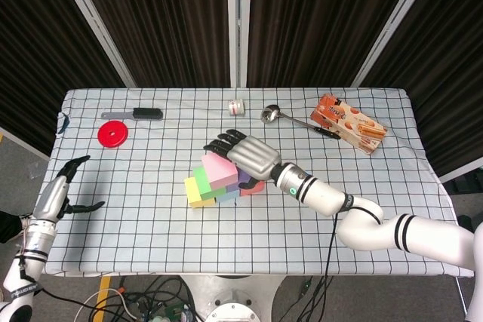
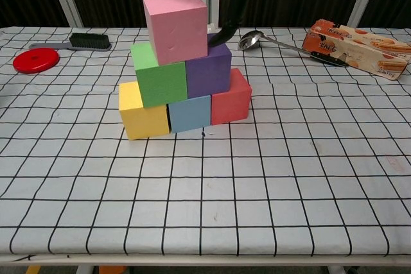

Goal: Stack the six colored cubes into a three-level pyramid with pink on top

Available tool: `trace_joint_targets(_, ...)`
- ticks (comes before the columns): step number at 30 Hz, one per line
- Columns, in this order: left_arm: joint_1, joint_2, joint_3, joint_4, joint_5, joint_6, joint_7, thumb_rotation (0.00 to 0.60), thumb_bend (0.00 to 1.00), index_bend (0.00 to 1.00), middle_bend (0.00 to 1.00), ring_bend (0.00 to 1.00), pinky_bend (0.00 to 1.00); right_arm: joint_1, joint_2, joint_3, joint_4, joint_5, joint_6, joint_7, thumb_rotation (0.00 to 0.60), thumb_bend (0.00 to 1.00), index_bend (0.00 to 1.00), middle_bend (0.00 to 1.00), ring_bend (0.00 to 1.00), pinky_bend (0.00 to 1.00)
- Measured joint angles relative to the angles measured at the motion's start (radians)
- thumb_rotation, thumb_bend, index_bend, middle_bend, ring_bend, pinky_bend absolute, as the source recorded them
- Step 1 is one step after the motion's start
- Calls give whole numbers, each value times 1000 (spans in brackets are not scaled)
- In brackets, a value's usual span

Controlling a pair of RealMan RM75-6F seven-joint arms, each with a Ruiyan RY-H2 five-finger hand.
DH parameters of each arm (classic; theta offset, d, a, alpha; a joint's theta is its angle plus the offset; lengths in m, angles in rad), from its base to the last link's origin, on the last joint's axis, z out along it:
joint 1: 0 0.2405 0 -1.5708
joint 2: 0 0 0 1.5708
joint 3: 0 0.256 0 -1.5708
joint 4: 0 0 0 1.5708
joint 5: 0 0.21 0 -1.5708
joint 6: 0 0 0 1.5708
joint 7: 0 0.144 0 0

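the pink cube sits on top of the pyramid near the middle of the tabletop, resting across the seam between the green cube and the purple cube, so its weight is shared by both. under those, the yellow cube, blue cube and red cube form the base row, touching side by side, which gives the upper 2 levels a wide footing. judged from this, all 3 levels look built and only withdrawing the hand is left.

the right hand hangs over the back of the stack, fingers apart and gripping nothing; in the chest view 1 dark fingertip shows just beside the pink cube's right edge, and i cannot tell whether it touches. placed like that, it looks to have just let go of the top cube and to be about to withdraw. the left hand rests off at the tabletop's left edge, fingers spread and holding nothing, well clear of the stack.

further out, a red disc and a black brush lie at the far left, a metal spoon lies behind the stack, and a small white roll sits near the far edge. the orange snack box at the far right carries printing, but it is too small to read.
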Motion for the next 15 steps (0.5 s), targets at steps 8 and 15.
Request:
trace_joint_targets(8, -29, -29, -21, 2, -27, -24, 50, 600, 23, 99, 79, 3, 87, -22, 24, 6, -40, 1, 38, -3, 600, 101, 0, 55, 0, 0)
trace_joint_targets(15, -67, -68, -36, -13, -49, -55, 122, 600, 22, 95, 79, 3, 87, -74, 82, 14, -99, -2, 121, -11, 600, 101, 0, 45, 0, 0)
